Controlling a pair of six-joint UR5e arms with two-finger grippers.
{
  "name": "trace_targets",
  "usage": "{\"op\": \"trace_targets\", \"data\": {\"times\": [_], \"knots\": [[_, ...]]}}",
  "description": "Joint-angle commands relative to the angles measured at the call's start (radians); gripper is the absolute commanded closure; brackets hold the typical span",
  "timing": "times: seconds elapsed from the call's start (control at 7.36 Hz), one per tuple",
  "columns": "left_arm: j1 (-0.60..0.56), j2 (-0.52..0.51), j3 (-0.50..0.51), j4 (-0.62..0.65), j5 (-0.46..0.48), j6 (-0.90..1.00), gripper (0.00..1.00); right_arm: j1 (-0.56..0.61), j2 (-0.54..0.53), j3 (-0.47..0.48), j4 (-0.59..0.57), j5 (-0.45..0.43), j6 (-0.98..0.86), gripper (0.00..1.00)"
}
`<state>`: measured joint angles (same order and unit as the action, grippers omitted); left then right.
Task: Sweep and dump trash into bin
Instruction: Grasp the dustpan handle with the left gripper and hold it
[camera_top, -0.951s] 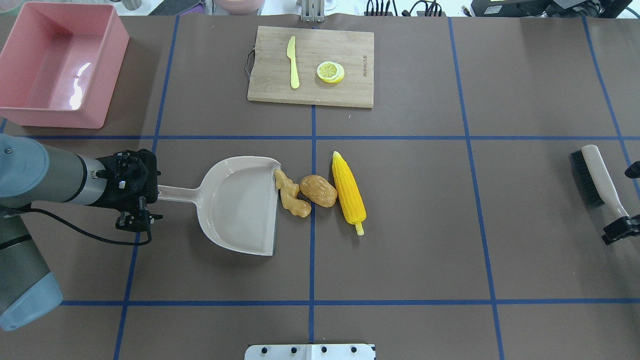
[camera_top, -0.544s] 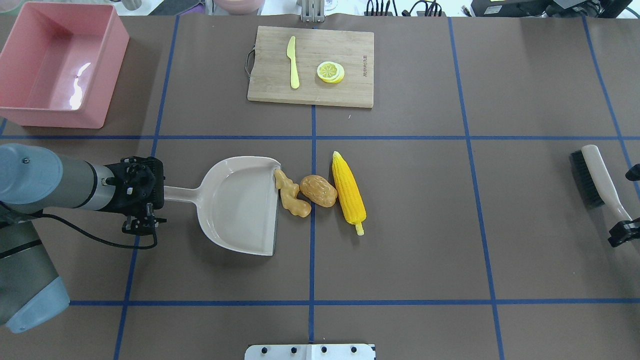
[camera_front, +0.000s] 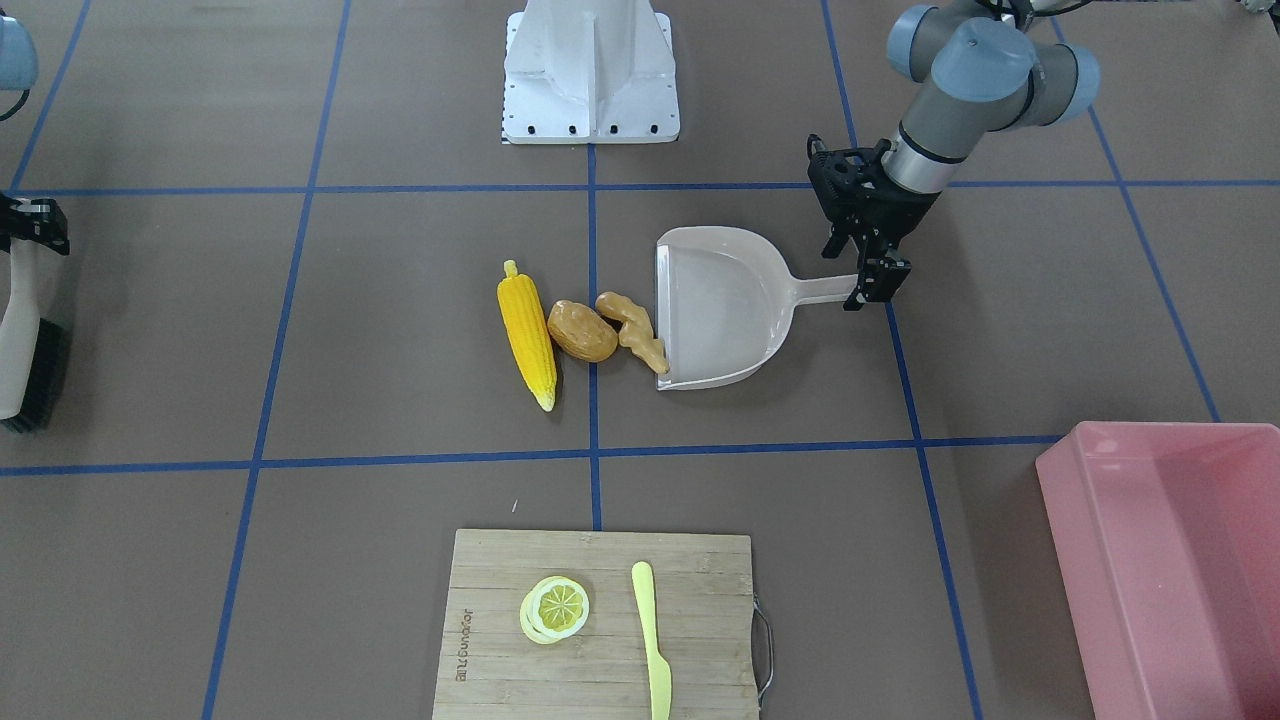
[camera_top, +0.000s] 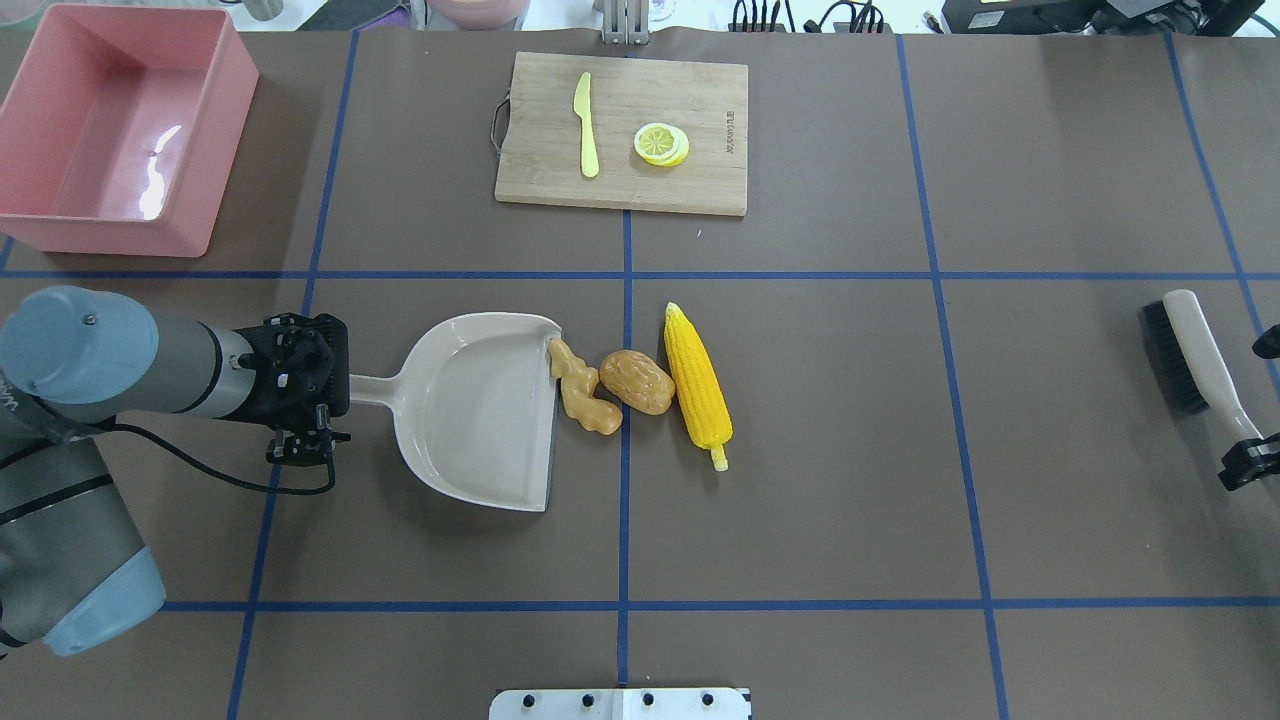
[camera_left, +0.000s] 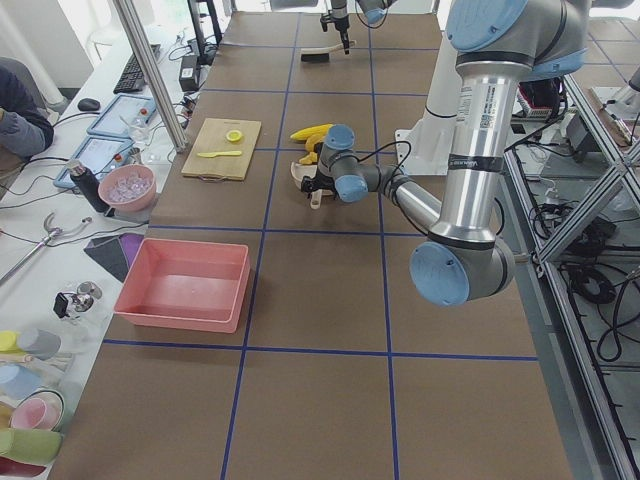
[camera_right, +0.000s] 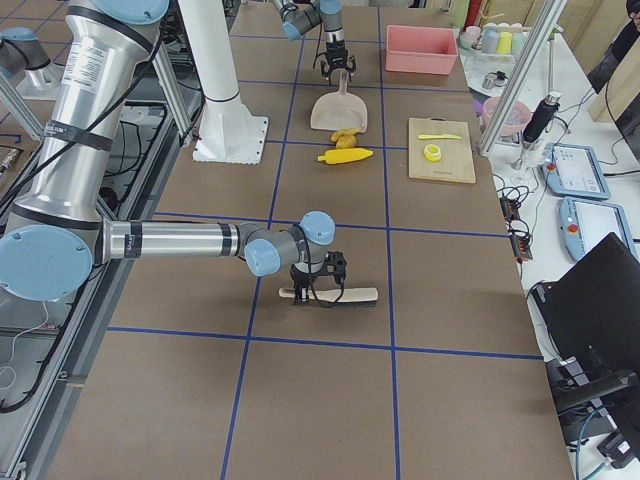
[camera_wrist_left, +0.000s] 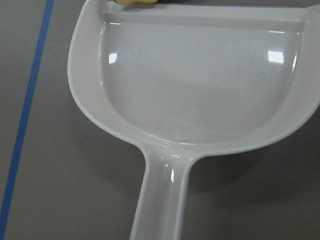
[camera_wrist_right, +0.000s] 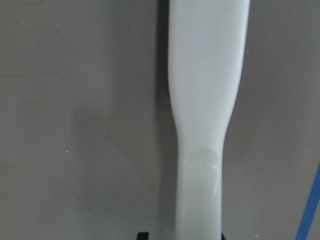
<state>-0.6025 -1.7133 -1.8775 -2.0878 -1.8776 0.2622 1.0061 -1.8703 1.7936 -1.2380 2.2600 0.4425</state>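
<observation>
Left gripper (camera_front: 858, 265) sits at the tip of the dustpan (camera_top: 480, 410) handle, fingers spread wide, gripping nothing. Right gripper (camera_top: 1245, 465) is at the end of the brush (camera_top: 1195, 350) handle at the table's right edge; can't tell if it's clamped on. Trash lies on the table (camera_top: 850, 450) off the dustpan's open edge, the whole pan between it and the left fingers. Ginger (camera_top: 585, 390) touches the pan lip, potato (camera_top: 637, 381) touches the ginger, corn (camera_top: 697, 388) is just beside the potato. All are well apart from the right fingers. Bin (camera_top: 230, 140) is at the far corner on the left arm's side, well apart from the trash.
</observation>
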Motion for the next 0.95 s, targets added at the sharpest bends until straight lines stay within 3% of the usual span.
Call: {"op": "trace_targets", "data": {"times": [0.0, 0.27, 0.41, 0.54, 0.82], "knots": [[0.004, -0.015, 0.018, -0.005, 0.011, 0.002, 0.09, 0.029, 0.0, 0.001, -0.001, 0.001, -0.014, 0.48], [0.006, -0.014, 0.018, -0.009, 0.011, 0.002, 0.11, 0.054, -0.001, 0.001, -0.004, 0.001, -0.066, 0.49], [0.004, -0.011, 0.017, -0.017, 0.009, 0.003, 0.11, 0.052, 0.002, -0.005, -0.003, -0.002, -0.067, 0.62], [0.0, -0.008, 0.017, -0.034, 0.003, 0.031, 0.11, 0.052, 0.005, -0.01, -0.003, -0.02, -0.067, 0.82], [-0.002, -0.003, 0.017, -0.035, 0.0, 0.035, 0.11, 0.051, 0.014, -0.01, -0.003, -0.025, -0.065, 0.81]]}}
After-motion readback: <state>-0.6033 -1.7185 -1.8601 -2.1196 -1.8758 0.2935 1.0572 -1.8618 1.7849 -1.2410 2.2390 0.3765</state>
